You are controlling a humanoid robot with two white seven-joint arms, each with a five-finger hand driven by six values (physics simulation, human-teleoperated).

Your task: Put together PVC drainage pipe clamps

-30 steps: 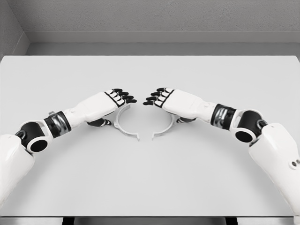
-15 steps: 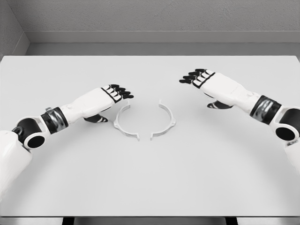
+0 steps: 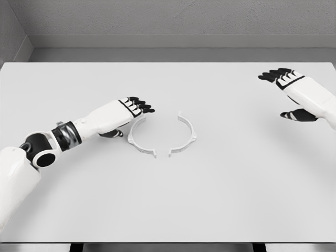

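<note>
Two white half-ring clamp pieces lie flat on the pale surface (image 3: 168, 210), their open ends facing each other across narrow gaps. The left clamp half (image 3: 137, 139) sits just beside and partly under the left hand (image 3: 123, 113), whose black-tipped fingers (image 3: 140, 106) are loosely extended, gripping nothing. The right clamp half (image 3: 185, 137) lies well apart from the right hand (image 3: 299, 92), which hovers at the far right, fingers relaxed and empty.

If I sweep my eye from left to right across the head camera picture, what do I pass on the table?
Left hand → left clamp half → right clamp half → right hand, all over the white table.
</note>
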